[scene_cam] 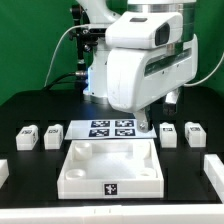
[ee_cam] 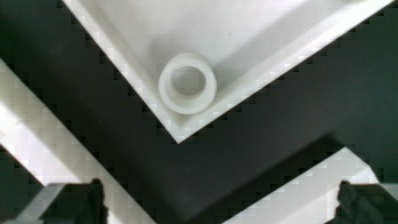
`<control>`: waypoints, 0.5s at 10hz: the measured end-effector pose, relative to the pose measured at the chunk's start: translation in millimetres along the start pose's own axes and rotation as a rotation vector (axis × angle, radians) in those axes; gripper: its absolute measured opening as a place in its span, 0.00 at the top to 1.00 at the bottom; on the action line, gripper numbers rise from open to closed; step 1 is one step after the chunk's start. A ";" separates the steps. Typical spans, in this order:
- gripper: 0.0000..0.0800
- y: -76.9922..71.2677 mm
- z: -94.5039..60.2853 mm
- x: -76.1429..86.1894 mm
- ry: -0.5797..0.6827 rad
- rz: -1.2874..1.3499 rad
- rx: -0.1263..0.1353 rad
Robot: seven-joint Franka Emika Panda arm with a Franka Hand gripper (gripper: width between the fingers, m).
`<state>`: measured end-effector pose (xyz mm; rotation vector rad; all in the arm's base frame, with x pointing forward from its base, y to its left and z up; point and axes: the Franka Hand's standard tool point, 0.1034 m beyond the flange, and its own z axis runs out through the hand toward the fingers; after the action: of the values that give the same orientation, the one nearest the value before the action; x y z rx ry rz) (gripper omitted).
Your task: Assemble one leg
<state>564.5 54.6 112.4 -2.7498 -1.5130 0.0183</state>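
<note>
Claw [ee_cam: 214,206] is spread wide in my wrist view. The fingertips [ee_cam: 64,200] are far apart with nothing pinched, just dark worktop [ee_cam: 196,165] and some white between them. It hangs over a corner of the white panel [ee_cam: 231,40], near a round socket [ee_cam: 187,82]. In the exterior view the closest leg [scene_cam: 168,133] sits on the worktop just off the panel's back corner at that view's right. That's prob. near the claw, but the arm body hides most of the claw there. Labels: b/w square tags only, no readable text.
</note>
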 end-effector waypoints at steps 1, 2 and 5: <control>0.19 -12.9 8.5 -14.4 0.010 -0.130 -0.012; 0.19 -32.3 20.6 -35.9 0.010 -0.299 -0.012; 0.19 -70.8 61.9 -97.4 0.008 -0.628 0.023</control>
<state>451.9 10.1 52.0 -2.1298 -2.2686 0.0217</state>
